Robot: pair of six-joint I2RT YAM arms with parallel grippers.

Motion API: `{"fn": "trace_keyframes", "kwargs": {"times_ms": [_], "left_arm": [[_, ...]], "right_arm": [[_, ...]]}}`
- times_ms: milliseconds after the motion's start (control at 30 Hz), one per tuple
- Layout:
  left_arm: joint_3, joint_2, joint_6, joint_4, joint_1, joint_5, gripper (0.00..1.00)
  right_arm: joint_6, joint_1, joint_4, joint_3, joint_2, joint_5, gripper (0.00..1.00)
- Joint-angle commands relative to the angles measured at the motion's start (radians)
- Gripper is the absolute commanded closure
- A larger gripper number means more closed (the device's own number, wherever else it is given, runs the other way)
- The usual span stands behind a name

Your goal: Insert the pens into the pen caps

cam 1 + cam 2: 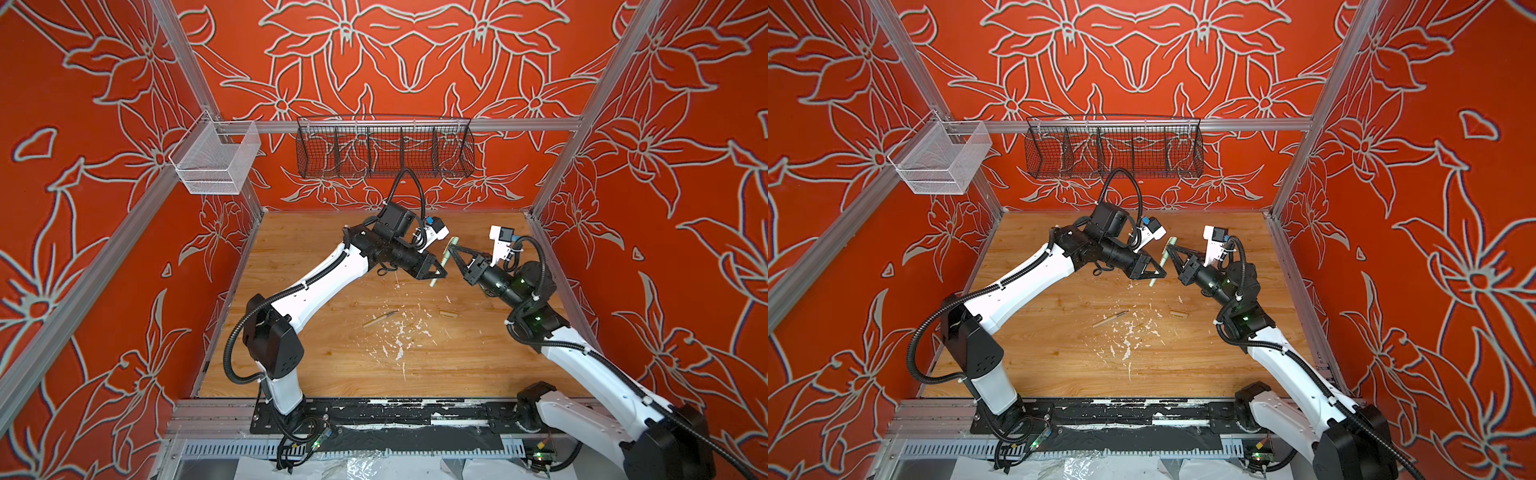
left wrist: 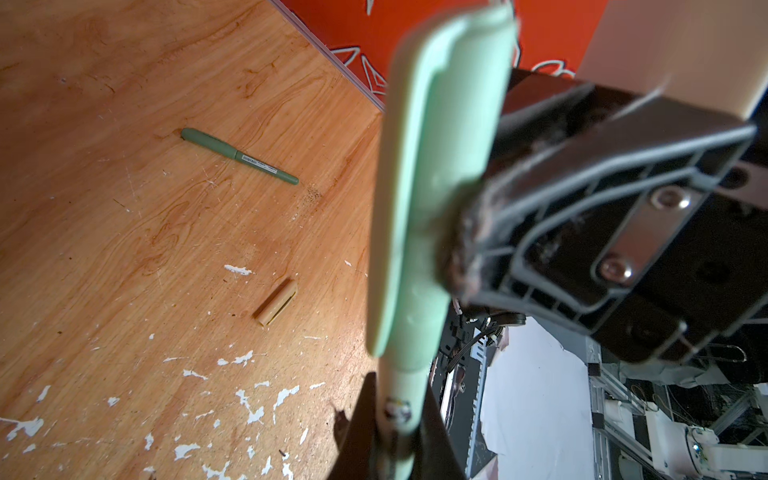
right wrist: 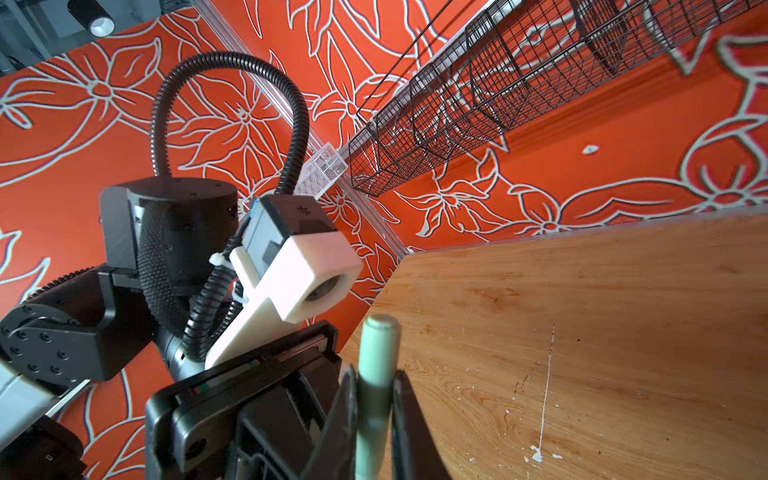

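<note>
Above the table's far middle, the pale mint pen (image 1: pixel 435 277) and its pale green cap (image 1: pixel 451 245) form one slanted line, with the cap over the pen's end. My left gripper (image 1: pixel 443 273) is shut on the pen's barrel (image 2: pixel 405 399). My right gripper (image 1: pixel 451 249) is shut on the cap (image 3: pixel 376 365), which fills the left wrist view (image 2: pixel 436 166). A beige pen (image 1: pixel 380 319) and a beige cap (image 1: pixel 448 313) lie apart on the wood. In the left wrist view a dark green pen (image 2: pixel 239 156) lies on the table with its cap on. It is hidden in both top views.
White paint flecks (image 1: pixel 399 336) scatter over the wooden table (image 1: pixel 332 365) near the beige pen. A black wire basket (image 1: pixel 384 151) hangs on the back wall and a white mesh bin (image 1: pixel 214 160) on the left rail. Both arms meet over the far middle.
</note>
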Motion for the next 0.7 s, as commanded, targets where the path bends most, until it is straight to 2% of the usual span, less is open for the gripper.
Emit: {"fn": "trace_keyframes", "kwargs": {"times_ms": [0, 267, 333, 400, 500, 667], "left_arm": [[0.133, -0.022, -0.081, 0.468, 0.09, -0.086, 1.0], [0.057, -0.057, -0.052, 0.432, 0.086, -0.004, 1.0], [-0.023, -0.091, -0.053, 0.438, 0.084, -0.006, 1.0], [-0.094, -0.127, -0.048, 0.427, 0.085, -0.011, 1.0], [-0.191, -0.173, -0.029, 0.403, 0.084, 0.021, 1.0], [-0.286, -0.231, -0.004, 0.362, 0.061, 0.069, 1.0]], "right_arm": [[-0.074, 0.091, -0.363, -0.084, 0.016, -0.291, 1.0], [-0.116, 0.074, -0.493, -0.018, -0.06, -0.152, 1.0], [-0.14, 0.048, -0.536, 0.025, -0.083, -0.145, 0.79], [-0.181, 0.016, -0.603, 0.077, -0.105, -0.131, 0.64], [-0.229, -0.035, -0.667, 0.139, -0.135, -0.128, 0.6], [-0.227, -0.087, -0.636, 0.196, -0.109, -0.234, 0.59]]}}
